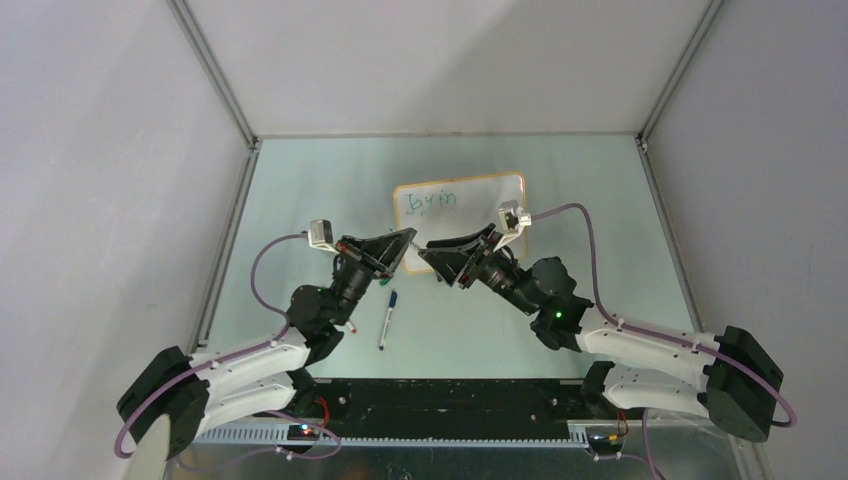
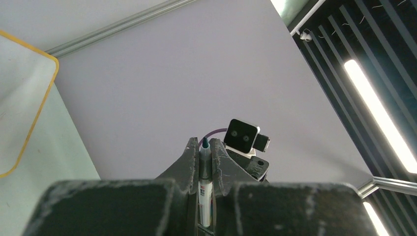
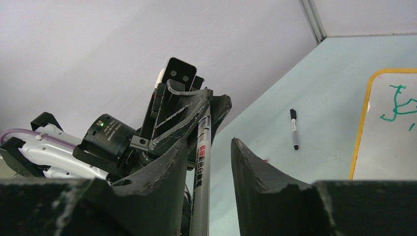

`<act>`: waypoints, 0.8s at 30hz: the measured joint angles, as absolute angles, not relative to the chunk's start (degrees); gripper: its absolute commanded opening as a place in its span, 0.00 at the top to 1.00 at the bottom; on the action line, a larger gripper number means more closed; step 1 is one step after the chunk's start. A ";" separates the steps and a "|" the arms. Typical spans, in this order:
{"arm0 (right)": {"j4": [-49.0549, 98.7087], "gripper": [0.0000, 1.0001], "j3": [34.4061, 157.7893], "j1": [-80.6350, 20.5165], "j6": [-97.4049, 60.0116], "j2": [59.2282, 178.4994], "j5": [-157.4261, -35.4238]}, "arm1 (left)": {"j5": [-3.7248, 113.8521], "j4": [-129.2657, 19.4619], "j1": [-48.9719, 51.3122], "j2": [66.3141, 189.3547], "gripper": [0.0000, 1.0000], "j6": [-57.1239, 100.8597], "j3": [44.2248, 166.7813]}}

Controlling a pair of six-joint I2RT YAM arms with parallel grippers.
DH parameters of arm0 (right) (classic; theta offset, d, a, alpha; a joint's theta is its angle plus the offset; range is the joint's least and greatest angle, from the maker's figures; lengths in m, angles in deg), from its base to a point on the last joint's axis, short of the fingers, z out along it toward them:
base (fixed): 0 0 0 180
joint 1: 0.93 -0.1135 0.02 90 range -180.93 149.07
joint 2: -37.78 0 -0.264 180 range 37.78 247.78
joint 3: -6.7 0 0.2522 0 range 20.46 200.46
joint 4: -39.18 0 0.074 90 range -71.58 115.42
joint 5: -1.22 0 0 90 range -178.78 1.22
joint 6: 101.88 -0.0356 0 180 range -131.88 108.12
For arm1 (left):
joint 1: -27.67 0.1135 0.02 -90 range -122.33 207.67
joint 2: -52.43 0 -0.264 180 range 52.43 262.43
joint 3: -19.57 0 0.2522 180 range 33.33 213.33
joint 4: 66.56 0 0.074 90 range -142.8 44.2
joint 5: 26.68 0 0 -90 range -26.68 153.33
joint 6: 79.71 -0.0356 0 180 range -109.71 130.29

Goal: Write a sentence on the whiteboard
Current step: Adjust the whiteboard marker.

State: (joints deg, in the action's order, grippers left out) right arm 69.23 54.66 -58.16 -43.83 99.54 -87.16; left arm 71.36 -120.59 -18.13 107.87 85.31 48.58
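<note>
A: Where was the whiteboard?

B: The whiteboard [image 1: 470, 225] lay flat on the table [image 1: 300, 200], at the far middle, just beyond both wrists.

A: Any writing?

B: Only part of the sentence [image 1: 428, 200] showed. It read "Joy in" in thin green lettering along the top line, and the board below it was bare.

A: Left gripper?

B: The left gripper [image 2: 204, 142] was clamped tight on a green marker [image 2: 205, 191]. The barrel was pinched between its fingers and the green tip poked out past them.

A: Right gripper?

B: The right gripper [image 3: 210, 142] met the left one nose to nose over the board's near edge. Its jaws stood partly apart, one on each side of the same marker. The barrel sat against one finger, with a clear gap to the other, so it had no grip on it.

A: Anything else on the table?

B: A second marker [image 1: 386, 318], capped dark, lay loose on the table near the left arm, apart from the board. I couldn't read its colour for sure.
</note>
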 measured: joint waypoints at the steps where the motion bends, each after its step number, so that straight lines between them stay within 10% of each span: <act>1: 69.21 0.61 54.68 -58.16 -43.80 99.56 -87.35 | 71.36 -120.59 -18.13 107.87 1.00 85.31 48.58; 8: 69.17 0.69 54.68 -58.16 -43.78 100.15 -88.36 | 71.34 -121.13 -18.18 108.26 1.00 85.47 48.58; 14: 68.19 1.00 55.51 -58.01 -43.26 100.48 -89.52 | 71.47 -121.57 -18.18 108.85 1.00 85.77 48.58; 19: 67.11 1.00 55.75 -57.92 -43.08 100.35 -89.23 | 71.79 -121.05 -18.15 108.72 0.33 85.22 48.56; 24: 59.29 1.00 55.77 -55.56 -43.41 97.09 -88.38 | 71.51 -111.49 -14.57 100.87 0.19 82.45 48.27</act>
State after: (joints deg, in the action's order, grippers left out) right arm 59.29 55.77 -55.56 -43.41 97.09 -88.38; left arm 71.51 -111.49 -14.57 100.87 82.45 48.27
